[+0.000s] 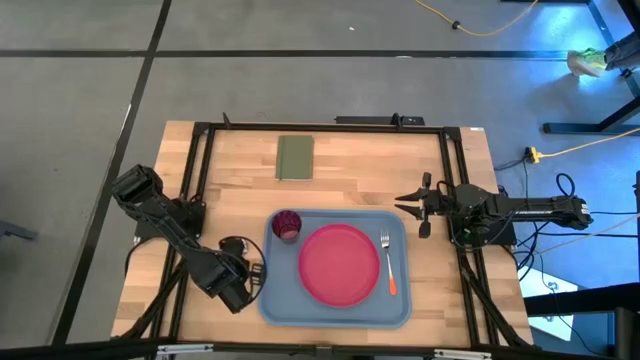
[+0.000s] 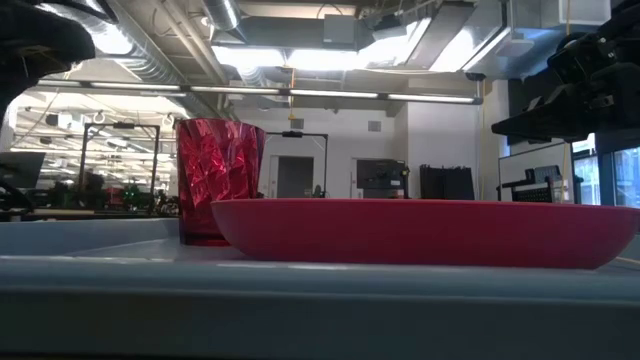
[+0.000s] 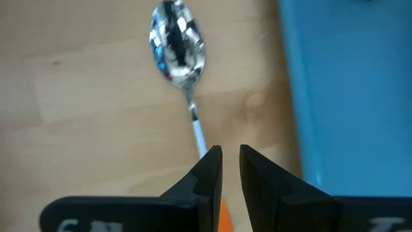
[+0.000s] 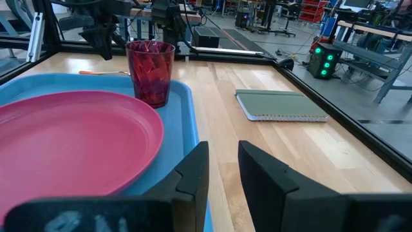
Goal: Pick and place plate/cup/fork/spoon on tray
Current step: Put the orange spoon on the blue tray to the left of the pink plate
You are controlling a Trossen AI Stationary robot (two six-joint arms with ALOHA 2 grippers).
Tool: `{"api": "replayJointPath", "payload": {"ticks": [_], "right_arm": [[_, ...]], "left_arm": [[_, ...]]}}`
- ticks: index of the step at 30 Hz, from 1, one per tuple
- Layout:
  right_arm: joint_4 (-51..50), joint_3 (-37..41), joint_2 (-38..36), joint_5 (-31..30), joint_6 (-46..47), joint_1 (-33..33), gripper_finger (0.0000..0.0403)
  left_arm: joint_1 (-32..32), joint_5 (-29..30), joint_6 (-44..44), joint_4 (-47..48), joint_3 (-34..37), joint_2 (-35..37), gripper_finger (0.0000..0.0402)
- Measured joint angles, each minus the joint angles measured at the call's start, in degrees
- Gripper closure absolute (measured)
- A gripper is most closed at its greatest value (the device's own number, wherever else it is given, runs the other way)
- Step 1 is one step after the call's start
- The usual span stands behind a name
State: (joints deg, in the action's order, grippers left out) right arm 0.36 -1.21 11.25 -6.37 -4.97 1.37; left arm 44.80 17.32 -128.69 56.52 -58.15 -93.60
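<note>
The light-blue tray (image 1: 275,300) lies at the table's middle near side. On it rest the pink-red plate (image 1: 340,263), the dark red cup (image 1: 287,225), upright at the far left corner, and the fork (image 1: 388,262), lying flat along the right side. The spoon (image 3: 177,42) lies on the wood just left of the tray. My left gripper (image 1: 247,276) is over it, slightly open. My right gripper (image 1: 418,207) is open and empty, just off the tray's far right corner. My left gripper has the spoon's orange handle (image 3: 224,216) below its two fingers, which come from above. The white neck and the bowl (image 3: 177,45) stick out beyond the fingertips, on the wood. The spoon is not lifted.
An olive-green pad (image 1: 295,157) lies flat at the table's far side. A black frame (image 1: 320,127) runs along the table's edges. Bare wood shows left and right of the tray.
</note>
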Motion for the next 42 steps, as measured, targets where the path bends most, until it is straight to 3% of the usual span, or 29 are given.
{"api": "replayJointPath", "payload": {"ticks": [15, 28, 42], "right_arm": [[0.0, 0.0, 0.0, 0.0, 0.0, 0.02, 0.0313], [0.0, 0.0, 0.0, 0.0, 0.0, 0.0, 0.0313], [0.01, 0.0, -0.01, -0.02, 0.0, 0.0, 0.0313]], "left_arm": [[0.02, -2.84, -1.64, -1.07, 0.02, -2.5, 0.0291], [-1.46, -5.16, -2.93, -0.38, 0.04, -9.13, 0.0292], [-1.66, -2.96, -2.24, -0.41, 0.04, -9.6, 0.0319]]}}
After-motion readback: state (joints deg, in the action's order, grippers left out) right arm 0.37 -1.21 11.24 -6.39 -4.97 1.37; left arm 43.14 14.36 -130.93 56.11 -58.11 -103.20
